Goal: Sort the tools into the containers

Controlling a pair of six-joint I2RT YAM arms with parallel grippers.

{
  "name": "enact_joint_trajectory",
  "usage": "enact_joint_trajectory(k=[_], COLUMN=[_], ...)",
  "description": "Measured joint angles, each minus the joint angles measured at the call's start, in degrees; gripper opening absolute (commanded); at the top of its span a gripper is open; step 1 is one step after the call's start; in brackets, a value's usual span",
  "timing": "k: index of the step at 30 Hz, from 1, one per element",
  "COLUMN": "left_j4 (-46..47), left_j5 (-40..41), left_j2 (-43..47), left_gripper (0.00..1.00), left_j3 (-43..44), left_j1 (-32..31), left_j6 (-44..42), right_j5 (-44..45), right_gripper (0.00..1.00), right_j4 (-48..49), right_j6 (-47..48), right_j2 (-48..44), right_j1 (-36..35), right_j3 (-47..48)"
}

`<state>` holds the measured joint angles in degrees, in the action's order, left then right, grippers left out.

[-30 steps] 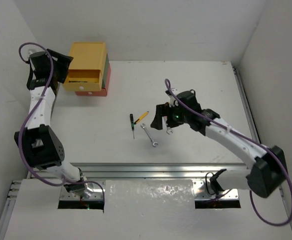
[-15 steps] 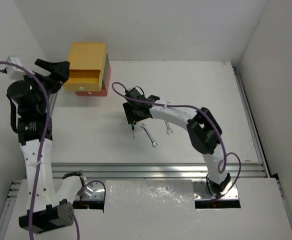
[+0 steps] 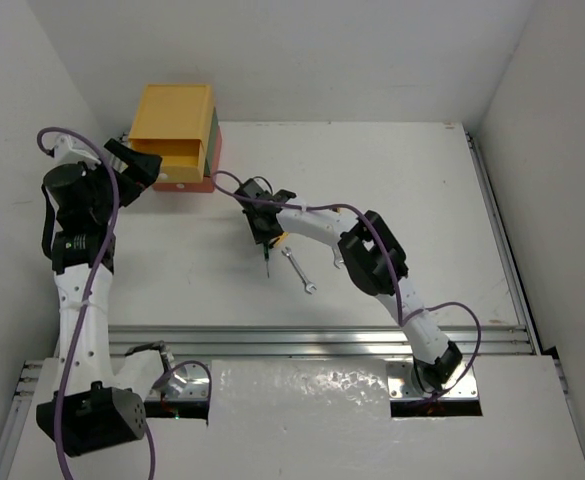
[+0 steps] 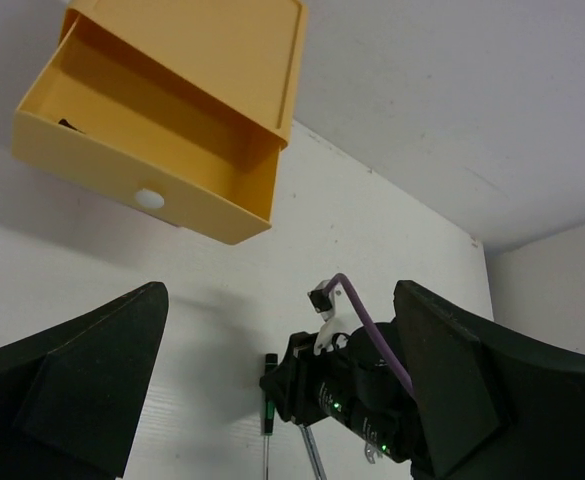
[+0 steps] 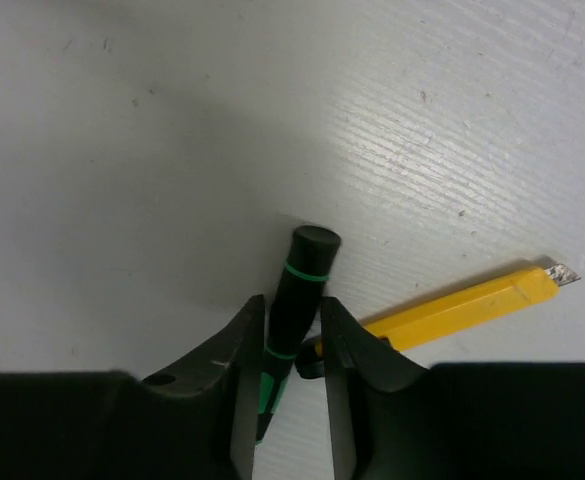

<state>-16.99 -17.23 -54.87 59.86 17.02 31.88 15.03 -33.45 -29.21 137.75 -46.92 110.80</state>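
Pinching black screwdriver [image 5: 307, 262] handle, right claw [image 5: 292, 312]; left claw [image 4: 278, 310] spread wide, empty, near yellow drawer [image 4: 217, 195].

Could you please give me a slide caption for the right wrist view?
Right gripper pinches the black screwdriver by its handle on the table, a yellow knife beside it.

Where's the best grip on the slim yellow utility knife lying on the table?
Mid-body of the slim yellow utility knife, from straight above, closing across its narrow width. It lies flat, its blade tip is exposed at one end, and the other end crowds the black green-ringed screwdriver.
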Motion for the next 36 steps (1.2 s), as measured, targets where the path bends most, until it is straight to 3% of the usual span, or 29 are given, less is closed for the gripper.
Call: enact_joint_trajectory(k=[3,6,9,13,15,18,21,26,28,30,31,36], left_j4=[0.04,1.49,3.26,6.54,9.62,14.58,21.05,28.63,31.01,32.76,33.64,36.5], left_j5=[-0.87,-3.04,-6.36,-9.31,-10.19,-11.41,-13.51,-13.92,-13.99,-13.94,-13.97,-13.6], left_j2=[1.49,4.02,6.69,9.49,10.91,12.35,13.25,13.53,13.53,13.53,13.53,12.61], left_gripper=[0.94,0.94,0.94,0.93,0.93,0.91,0.84,0.82,0.71,0.67,0.59,0.49], left_j3=[-0.87,-3.43,-8.41,-16.46,-20.83,-25.44,-28.3,-29.22,-29.22,-29.22,-29.24,-29.55], left_j1=[0.0,0.0,-0.33,-4.44,-10.03,-18.53,-23.96,-30.16,-32.57,-34.16,-34.75,-36.63], left_j6=[-0.39,-0.57,-0.02,2.89,5.16,9.03,13.68,18.23,19.52,20.44,20.96,22.1], right_j5=[-0.09,-0.33,-3.06,-12.13,-17.92,-25.81,-32.72,-38.66,-39.89,-40.76,-41.03,-41.9], right_gripper=[0.09,0.06,0.02,0.0,0.0,0.0,0.0,0.0,0.0,0.0,0.0,0.0], right_j4=[0.5,2.47,7.61,18.29,24.35,31.04,38.88,45.13,45.42,45.18,45.13,45.27], right_j6=[0.22,0.33,0.59,1.51,1.92,2.25,2.21,1.42,0.79,0.46,0.24,-0.66], right_j2=[0.0,-0.96,-6.32,-22.1,-32.92,-47.06,-56.22,-60.7,-60.94,-60.94,-60.94,-60.94], right_j1=[0.0,0.0,0.13,0.28,0.28,0.28,0.28,0.28,0.28,0.28,0.28,0.28], right_j3=[-0.22,-2.25,-11.5,-32.44,-43.3,-51.67,-53.62,-55.41,-56.17,-56.59,-56.61,-56.59])
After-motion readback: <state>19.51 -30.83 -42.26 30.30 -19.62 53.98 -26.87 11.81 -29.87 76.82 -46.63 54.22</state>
